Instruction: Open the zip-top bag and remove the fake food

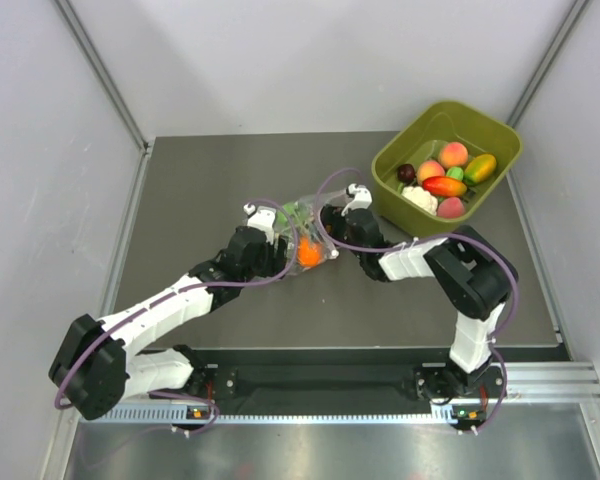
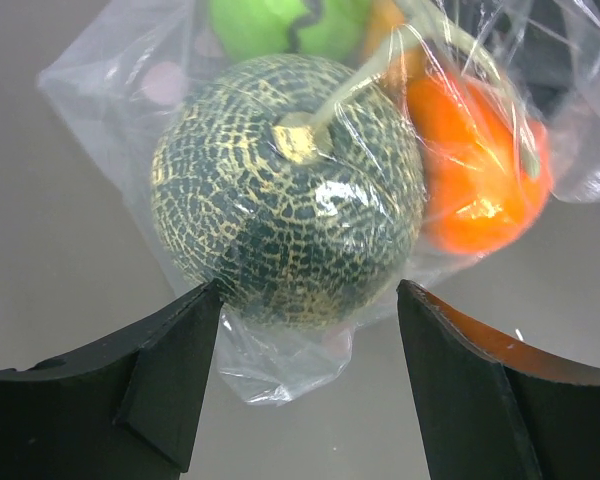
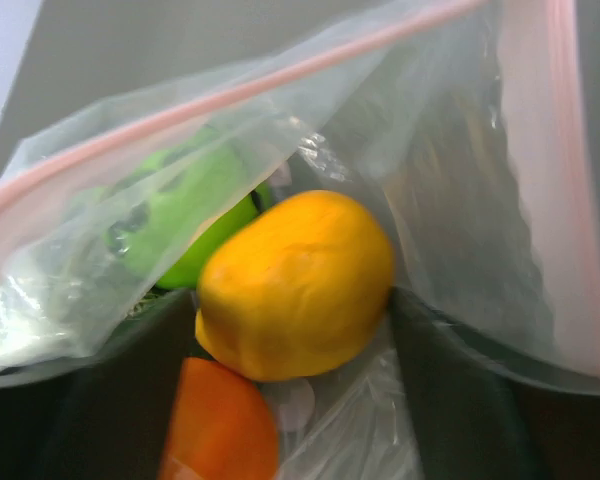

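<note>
The clear, pink-zipped zip-top bag point(image 1: 302, 235) is seen mid-table, stuffed with a netted melon point(image 2: 280, 190) and a yellow fruit point(image 3: 295, 285). The left gripper point(image 2: 305, 290) is spread wide; the right gripper point(image 1: 328, 230) is veiled by plastic, its grip unreadable.

Bright, even overhead light; soft shadows on desk point(image 1: 230, 180). Glare spots on zip-top bag point(image 2: 280, 370) plastic. Right wrist view soft, blurriest toward 6 o'clock.

The zip-top bag point(image 3: 460, 150) holds the fake food point(image 3: 295, 285).
</note>
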